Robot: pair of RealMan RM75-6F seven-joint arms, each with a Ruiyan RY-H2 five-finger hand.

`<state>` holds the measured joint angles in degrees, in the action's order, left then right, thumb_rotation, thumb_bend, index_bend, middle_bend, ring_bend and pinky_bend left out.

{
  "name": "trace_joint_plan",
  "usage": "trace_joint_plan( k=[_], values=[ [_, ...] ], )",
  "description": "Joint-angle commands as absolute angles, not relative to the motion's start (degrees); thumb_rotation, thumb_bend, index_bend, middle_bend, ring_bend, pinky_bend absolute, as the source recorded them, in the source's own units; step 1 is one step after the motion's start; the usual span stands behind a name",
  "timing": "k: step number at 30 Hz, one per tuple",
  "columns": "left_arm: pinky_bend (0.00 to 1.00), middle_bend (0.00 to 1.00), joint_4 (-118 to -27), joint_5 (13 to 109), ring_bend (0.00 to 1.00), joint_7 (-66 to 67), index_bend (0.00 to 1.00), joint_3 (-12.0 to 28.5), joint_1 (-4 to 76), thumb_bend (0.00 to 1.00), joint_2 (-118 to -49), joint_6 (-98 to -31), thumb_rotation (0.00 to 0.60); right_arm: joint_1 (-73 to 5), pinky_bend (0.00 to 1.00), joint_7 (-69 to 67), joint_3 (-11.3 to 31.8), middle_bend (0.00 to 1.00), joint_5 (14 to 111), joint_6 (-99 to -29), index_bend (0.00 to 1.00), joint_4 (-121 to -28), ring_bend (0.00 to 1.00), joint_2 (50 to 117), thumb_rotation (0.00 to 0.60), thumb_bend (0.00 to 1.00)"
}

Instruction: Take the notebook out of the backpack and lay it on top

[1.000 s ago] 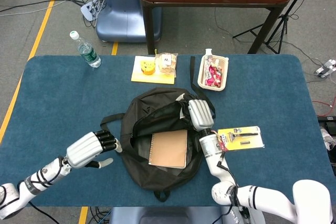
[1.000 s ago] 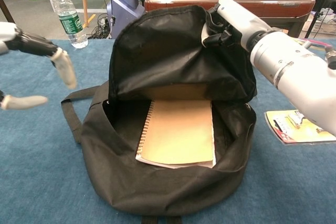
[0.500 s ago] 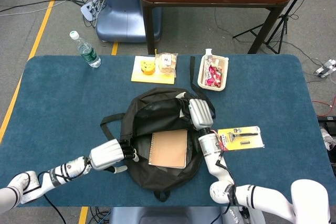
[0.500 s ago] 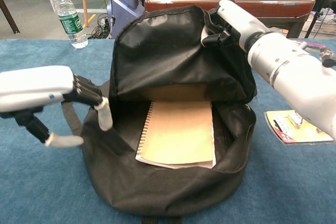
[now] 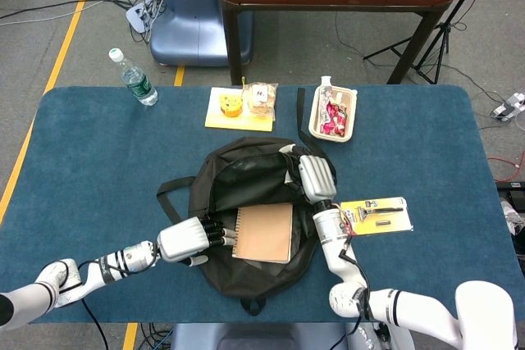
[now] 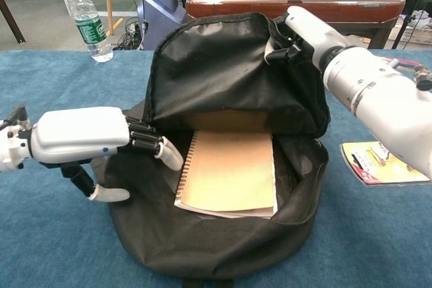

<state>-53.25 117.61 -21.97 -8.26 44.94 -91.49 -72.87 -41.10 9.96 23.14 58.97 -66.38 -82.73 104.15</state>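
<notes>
The right hand point(image 6: 297, 32) grips the backpack point(image 6: 223, 79) flap, its fingers hidden in cloth. The left hand point(image 6: 88, 141), open, reaches the half-covered notebook point(image 6: 229, 170).

The notebook point(image 6: 229, 170) lies in the backpack point(image 6: 223, 85) mid-bench point(image 5: 98, 161), with the left robot hand point(image 6: 88, 136) just left and the right robot hand point(image 6: 304, 32) behind.

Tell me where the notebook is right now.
The notebook lies flat inside the open backpack at mid-table in the head view, with the left hand at its spiral edge and the right hand holding the flap up.
</notes>
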Motion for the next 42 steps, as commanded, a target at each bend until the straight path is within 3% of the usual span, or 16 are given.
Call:
trace_joint_plan(
  k=[1,10,42],
  values=[
    [0.24,0.17,-50.7,116.8,0.17,-21.1,0.17,-8.4,45.2,0.29,-92.9,-73.5,0.6,-41.3,0.32,10.1,23.2,0.3,58.6,-66.1,0.59,-82.4,0.25,104.3,0.6,0.98],
    [0.18,0.07,-43.3,116.0,0.1,-20.1,0.08,-9.0,45.8,0.28,-97.5,-76.0,0.6,-42.2,0.32,11.2,23.4,0.3,57.4,-65.2,0.58,-81.2,0.25,105.0,0.6,0.98],
    [0.17,0.07,-30.9,112.1,0.1,-26.4,0.1,-11.7,49.9,0.26,-109.2,-76.0,0.6,-45.3,0.32,12.8,24.9,0.28,54.0,-63.3,0.57,-76.0,0.23,107.0,0.6,0.98]
  ],
)
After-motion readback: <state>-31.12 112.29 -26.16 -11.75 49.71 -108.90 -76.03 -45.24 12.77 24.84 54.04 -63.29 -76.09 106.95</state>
